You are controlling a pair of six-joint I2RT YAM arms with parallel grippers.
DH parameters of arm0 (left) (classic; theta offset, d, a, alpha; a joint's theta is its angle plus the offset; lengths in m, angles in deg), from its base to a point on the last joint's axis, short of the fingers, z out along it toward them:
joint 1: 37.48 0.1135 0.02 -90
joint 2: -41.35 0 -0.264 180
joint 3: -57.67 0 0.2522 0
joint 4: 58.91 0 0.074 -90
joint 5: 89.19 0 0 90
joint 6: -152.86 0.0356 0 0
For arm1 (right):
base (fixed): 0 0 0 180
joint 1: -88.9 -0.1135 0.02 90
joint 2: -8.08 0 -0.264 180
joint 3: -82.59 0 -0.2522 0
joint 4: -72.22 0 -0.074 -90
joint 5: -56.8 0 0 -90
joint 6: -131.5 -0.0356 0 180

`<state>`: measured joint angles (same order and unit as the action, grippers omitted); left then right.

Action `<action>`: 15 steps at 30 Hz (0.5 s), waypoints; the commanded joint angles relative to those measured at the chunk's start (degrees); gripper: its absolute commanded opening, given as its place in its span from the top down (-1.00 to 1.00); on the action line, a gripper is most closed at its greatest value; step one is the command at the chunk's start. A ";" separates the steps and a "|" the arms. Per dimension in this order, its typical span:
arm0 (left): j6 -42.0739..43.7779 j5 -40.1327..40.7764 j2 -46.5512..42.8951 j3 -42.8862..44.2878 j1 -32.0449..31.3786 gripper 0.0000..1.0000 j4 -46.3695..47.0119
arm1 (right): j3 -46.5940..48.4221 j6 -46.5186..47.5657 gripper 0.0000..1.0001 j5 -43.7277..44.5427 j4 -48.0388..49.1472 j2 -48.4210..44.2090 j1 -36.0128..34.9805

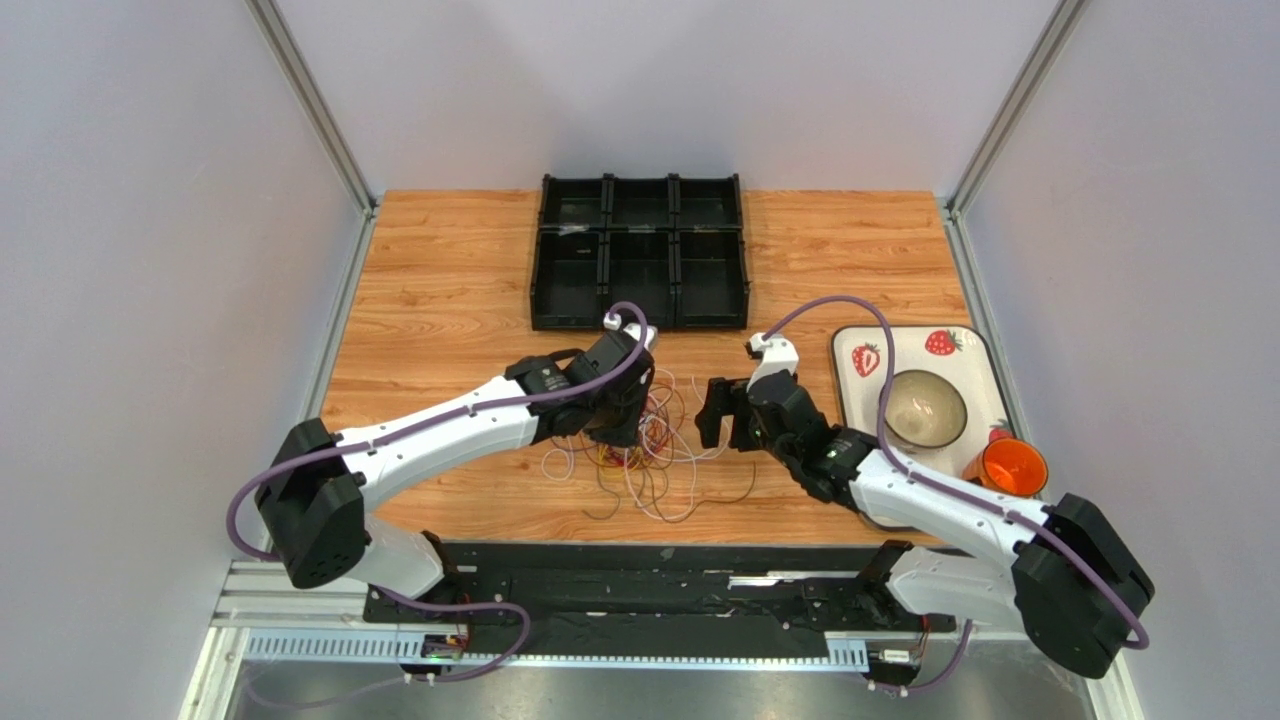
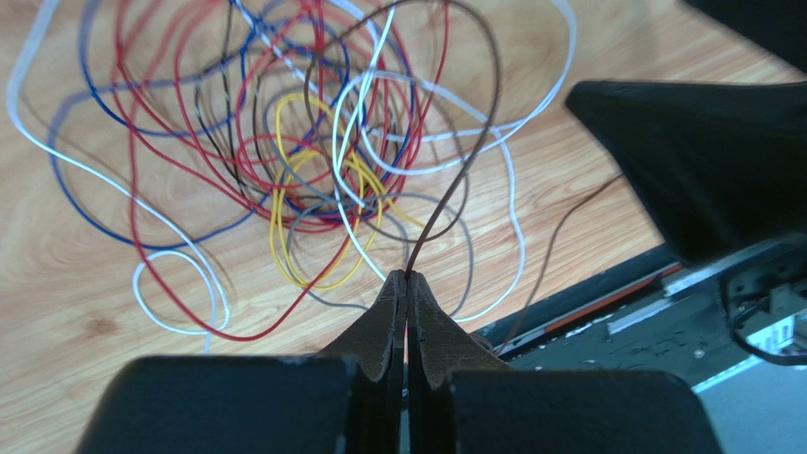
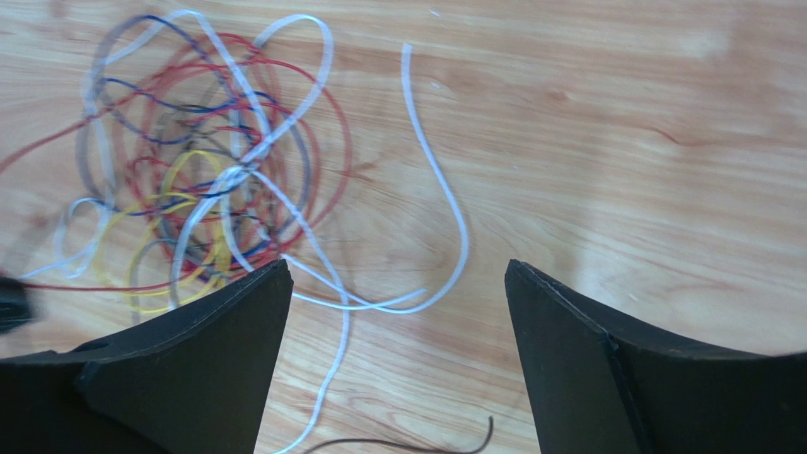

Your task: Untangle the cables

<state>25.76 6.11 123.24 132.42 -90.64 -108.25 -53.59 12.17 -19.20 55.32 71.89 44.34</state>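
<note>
We hold a strand of the cables (image 2: 313,142).
Our left hand (image 2: 407,276) clamps a dark cable (image 2: 421,251); our right hand (image 3: 398,270) gapes wide above the counter (image 3: 616,142).

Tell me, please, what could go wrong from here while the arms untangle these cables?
1. The left gripper is shut on the brown cable, which loops through the tangled cables; pulling it may drag the whole bundle or tighten knots.
2. The right gripper is open above a loose white cable; closing there might miss such a thin wire or pinch a second strand.
</note>
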 commanded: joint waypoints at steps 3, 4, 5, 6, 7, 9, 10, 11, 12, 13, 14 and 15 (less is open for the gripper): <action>5.80 6.99 -0.68 16.16 -0.18 1.00 -9.24 | 4.21 -4.16 -0.74 9.73 -7.32 5.18 0.08; 6.25 8.14 -0.50 20.00 -0.18 1.00 -10.91 | 4.13 -5.30 -0.73 10.86 -7.32 5.44 0.08; 6.77 10.76 -0.33 21.70 -0.18 1.00 -13.71 | 3.86 -5.74 -0.73 11.40 -7.24 5.45 0.17; 7.65 11.91 -0.59 24.50 -0.18 1.00 -14.78 | 3.60 -6.18 -0.72 11.84 -7.32 5.19 0.26; 8.18 12.80 -0.76 25.66 -0.18 1.00 -16.09 | 3.34 -6.71 -0.71 12.54 -7.32 5.01 0.52; 9.67 15.52 -1.81 28.38 -0.18 1.00 -16.81 | 2.63 -7.59 -0.70 13.24 -7.41 4.39 0.61; 10.20 17.44 -1.99 29.18 -0.10 1.00 -17.25 | 2.37 -7.68 -0.68 13.42 -7.15 4.04 0.70; 10.73 18.33 -2.17 30.05 -0.09 1.00 -17.34 | 1.85 -8.03 -0.68 13.60 -7.06 3.52 0.70; 12.13 19.65 -2.08 31.98 -0.01 1.00 -17.42 | 1.41 -8.03 -0.68 13.69 -6.88 3.16 0.61; 12.66 22.88 -1.82 33.30 0.08 1.00 -17.95 | 1.14 -8.03 -0.68 13.69 -6.54 2.73 0.61; 13.54 24.48 -1.38 34.71 0.26 1.00 -18.39 | 0.79 -8.12 -0.69 13.60 -6.10 1.94 0.70; 14.24 25.97 -0.34 37.33 0.52 1.00 -18.57 | 0.00 -7.95 -0.69 13.42 -5.83 1.50 0.70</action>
<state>35.05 22.85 122.45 162.91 -90.62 -123.48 -52.12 6.01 -8.49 47.83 76.35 44.74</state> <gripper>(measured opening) 0.007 0.843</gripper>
